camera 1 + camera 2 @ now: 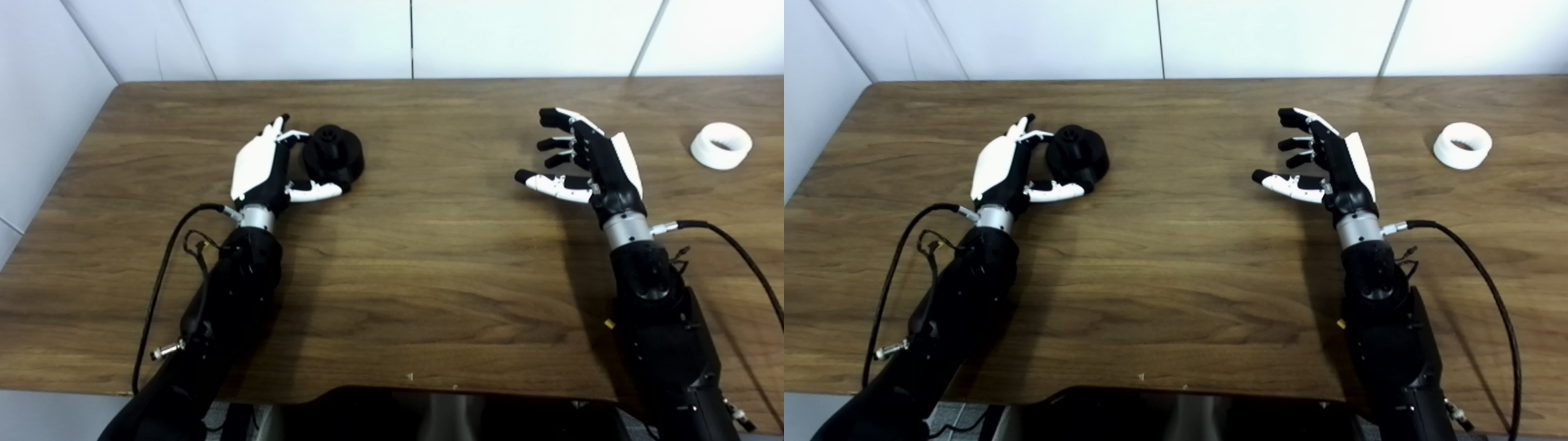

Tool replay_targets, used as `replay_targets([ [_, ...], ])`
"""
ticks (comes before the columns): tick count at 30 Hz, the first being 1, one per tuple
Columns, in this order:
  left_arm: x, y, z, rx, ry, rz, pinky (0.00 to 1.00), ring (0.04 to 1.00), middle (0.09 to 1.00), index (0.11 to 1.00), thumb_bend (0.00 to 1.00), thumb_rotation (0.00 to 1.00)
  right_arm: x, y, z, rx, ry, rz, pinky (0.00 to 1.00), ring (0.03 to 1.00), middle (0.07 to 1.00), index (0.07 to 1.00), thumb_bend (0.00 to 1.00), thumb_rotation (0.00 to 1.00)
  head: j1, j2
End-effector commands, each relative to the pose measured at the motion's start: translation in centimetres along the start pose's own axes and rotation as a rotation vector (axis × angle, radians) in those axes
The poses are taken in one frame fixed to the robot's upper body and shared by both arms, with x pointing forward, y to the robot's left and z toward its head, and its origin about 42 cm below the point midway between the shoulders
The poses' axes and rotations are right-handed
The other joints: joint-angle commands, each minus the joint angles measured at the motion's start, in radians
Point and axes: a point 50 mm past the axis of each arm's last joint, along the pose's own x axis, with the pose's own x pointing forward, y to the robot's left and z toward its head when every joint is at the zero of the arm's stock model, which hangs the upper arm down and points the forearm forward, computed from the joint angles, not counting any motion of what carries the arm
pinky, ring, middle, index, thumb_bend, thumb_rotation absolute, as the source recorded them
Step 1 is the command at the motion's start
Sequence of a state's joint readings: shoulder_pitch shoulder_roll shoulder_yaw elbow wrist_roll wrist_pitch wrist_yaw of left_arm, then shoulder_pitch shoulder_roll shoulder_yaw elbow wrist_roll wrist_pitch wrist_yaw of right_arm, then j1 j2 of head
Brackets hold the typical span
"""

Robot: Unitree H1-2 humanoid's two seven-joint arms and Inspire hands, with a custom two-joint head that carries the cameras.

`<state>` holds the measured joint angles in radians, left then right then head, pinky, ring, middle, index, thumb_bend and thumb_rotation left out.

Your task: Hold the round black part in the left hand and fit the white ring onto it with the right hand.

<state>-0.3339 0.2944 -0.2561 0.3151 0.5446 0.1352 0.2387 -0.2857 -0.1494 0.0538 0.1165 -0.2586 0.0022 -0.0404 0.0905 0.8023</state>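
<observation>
- Black part (pixel 332 156): in the left eye view it sits on the wooden table (pixel 416 275), left of centre, toward the back of the top, a round body with a raised hub on top.
- Left hand (pixel 263 168) is cupped around the part's left side, fingers (pixel 288 136) curling over its far edge and thumb (pixel 313 192) lying along its near edge. The hand touches the part, but whether it truly grips it or only rests against it cannot be told; the part still looks seated on the table.
- Right hand (pixel 585 162) stands well to the right of the part, palm turned toward it, fingers spread and thumb out, holding nothing.
- White ring (pixel 721 145) lies flat on the table far to the right of the part, beyond the right hand and apart from it. The tabletop between ring and part holds only the right hand.
- Black cables (pixel 165 269) loop from both forearms over the table's near part.
- White wall panels (pixel 306 37) rise behind the table.
- Right eye view: the same layout, shifted left. The part (pixel 1077 156) sits inside the curl of the left hand (pixel 1007 168); the right hand (pixel 1323 162) is spread and empty well to its right; the ring (pixel 1462 145) lies farther right still.
- No brands, labels or writing can be read in either view.
</observation>
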Motion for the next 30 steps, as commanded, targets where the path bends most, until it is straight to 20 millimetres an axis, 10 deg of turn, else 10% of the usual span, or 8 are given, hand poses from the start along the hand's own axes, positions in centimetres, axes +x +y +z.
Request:
replay_targets([
  [1, -0.8, -1.2, 1.3, -0.003, -0.062, -0.072, 1.0, 1.0, 1.0, 0.663, 0.95, 0.34, 1.4, -0.7, 2.3, 0.01, -0.093, -0.032, 0.55, 0.677, 0.799, 0.791, 0.7, 0.08, -0.002, 0.0],
  [30, -5.1, -3.3, 6.5, -0.036, -0.325, -0.178, 1.0, 1.0, 1.0, 0.659, 1.0, 0.4, 0.9, -0.6, 2.1, 0.008, -0.089, -0.052, 0.58, 0.684, 0.794, 0.793, 0.7, 0.1, -0.045, -0.002],
])
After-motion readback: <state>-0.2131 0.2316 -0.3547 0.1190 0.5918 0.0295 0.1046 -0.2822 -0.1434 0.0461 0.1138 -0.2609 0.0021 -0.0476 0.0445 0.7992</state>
